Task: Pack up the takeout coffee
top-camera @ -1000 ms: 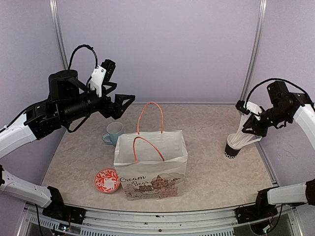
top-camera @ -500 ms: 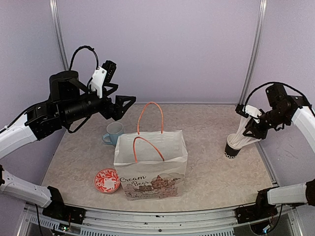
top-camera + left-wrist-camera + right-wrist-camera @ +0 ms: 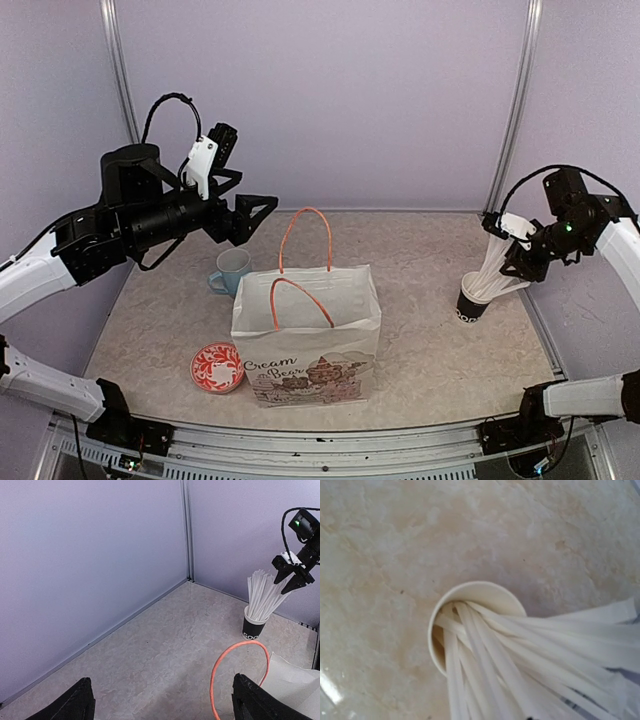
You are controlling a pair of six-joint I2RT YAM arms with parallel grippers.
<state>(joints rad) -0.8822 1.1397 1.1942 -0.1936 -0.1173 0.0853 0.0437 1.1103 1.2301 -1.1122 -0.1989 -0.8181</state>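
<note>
A round red-patterned dish (image 3: 217, 367) and a creased white paper bag (image 3: 310, 345) with orange cord handles are seen nearest. The takeout coffee is seen nowhere; whether it lies inside the bag cannot be told. Behind, a glossy blue mug (image 3: 232, 268) is set. The left gripper (image 3: 257, 219) is held wide apart in the air. Thin white straws (image 3: 265, 592) are fanned from a black paper cup (image 3: 252, 629), and the right gripper (image 3: 286, 577) is parted about their tips.
</note>
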